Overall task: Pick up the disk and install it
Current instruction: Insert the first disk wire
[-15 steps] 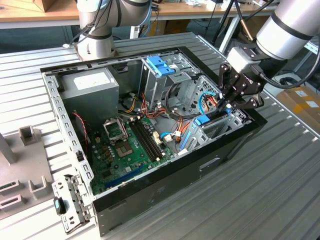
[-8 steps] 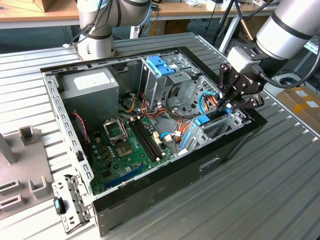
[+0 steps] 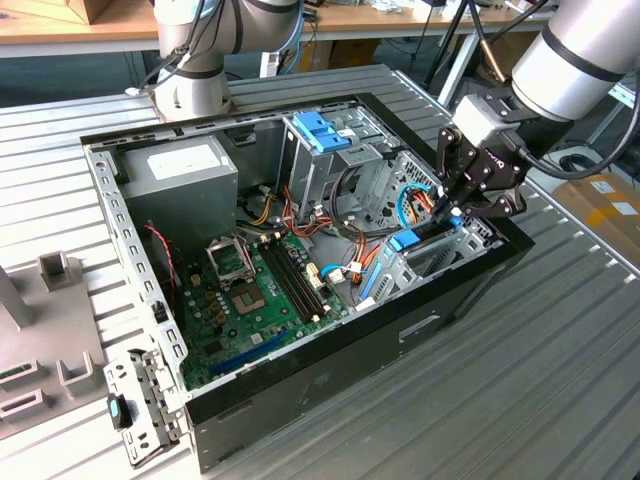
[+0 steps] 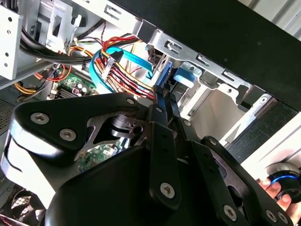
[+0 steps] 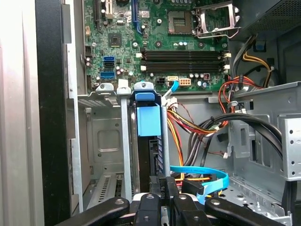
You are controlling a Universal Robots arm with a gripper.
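Observation:
The disk (image 3: 408,240), a dark drive in a bright blue carrier, stands on edge in the metal drive bay at the case's corner on the exterior view's right. In the first wrist view the disk (image 5: 149,121) sits between two upright metal rails of the bay. My gripper (image 3: 447,208) reaches down into that bay from above. In both wrist views its black fingers converge on the disk's near end, and the gripper (image 5: 163,181) looks shut on it. The blue carrier (image 4: 183,76) lies just beyond the gripper (image 4: 159,96).
The open computer case (image 3: 330,375) lies on a slatted metal table. Inside are the motherboard (image 3: 250,290), power supply (image 3: 180,165), an upright cage with a lighter blue tab (image 3: 322,130) and cable bundles (image 5: 197,125) beside the bay. A hand (image 4: 273,190) shows outside the case.

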